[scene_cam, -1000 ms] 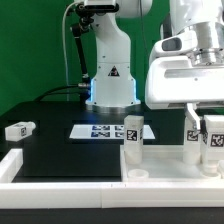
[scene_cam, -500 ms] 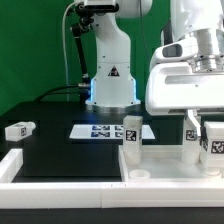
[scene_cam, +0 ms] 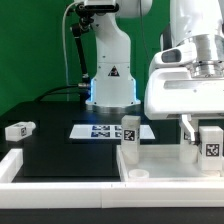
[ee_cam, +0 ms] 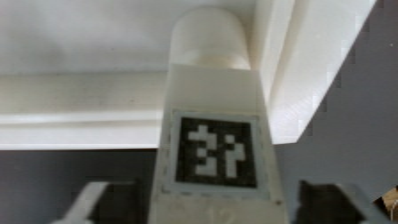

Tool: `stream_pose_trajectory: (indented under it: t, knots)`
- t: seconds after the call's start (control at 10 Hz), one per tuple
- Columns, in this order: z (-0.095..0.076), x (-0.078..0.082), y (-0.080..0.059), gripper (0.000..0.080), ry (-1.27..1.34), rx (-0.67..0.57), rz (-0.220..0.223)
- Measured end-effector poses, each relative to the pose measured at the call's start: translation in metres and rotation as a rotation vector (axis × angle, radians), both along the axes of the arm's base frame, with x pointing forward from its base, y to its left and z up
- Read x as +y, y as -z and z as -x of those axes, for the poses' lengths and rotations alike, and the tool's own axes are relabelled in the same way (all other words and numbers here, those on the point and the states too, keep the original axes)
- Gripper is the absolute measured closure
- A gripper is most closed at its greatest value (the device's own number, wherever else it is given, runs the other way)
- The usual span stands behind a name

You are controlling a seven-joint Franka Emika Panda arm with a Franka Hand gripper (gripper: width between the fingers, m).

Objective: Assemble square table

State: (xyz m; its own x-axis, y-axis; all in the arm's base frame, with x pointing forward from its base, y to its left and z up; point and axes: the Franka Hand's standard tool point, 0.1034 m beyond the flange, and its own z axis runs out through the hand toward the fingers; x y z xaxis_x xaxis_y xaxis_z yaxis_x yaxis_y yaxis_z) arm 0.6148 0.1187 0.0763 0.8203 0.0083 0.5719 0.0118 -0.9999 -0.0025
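Observation:
The square table top lies at the front of the exterior view's right, rim up. One white tagged leg stands upright at its far left corner. A second leg stands upright at the near right corner, and my gripper hangs around its upper part. In the wrist view this leg runs down to the table top. Both fingers are close against its sides, so the gripper is closed around it. A third leg lies loose at the exterior view's left.
The marker board lies flat in the middle of the black mat. A long white L-shaped wall runs along the front and left. The robot base stands at the back.
The jaws have stayed closed around the right-hand leg, which stays standing in its corner. The hand has shifted slightly downward.

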Motion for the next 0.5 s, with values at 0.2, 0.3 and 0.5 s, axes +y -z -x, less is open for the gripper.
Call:
stream_pose_trajectory:
  t: [0.2, 0.3, 0.5]
  knots:
    - [0.0000, -0.0001, 0.0000, 0.0181, 0.000, 0.000, 0.000]
    - [0.0000, -0.0001, 0.0001, 0.0160, 0.000, 0.000, 0.000]
    - [0.0000, -0.0002, 0.0001, 0.0151, 0.000, 0.000, 0.000]
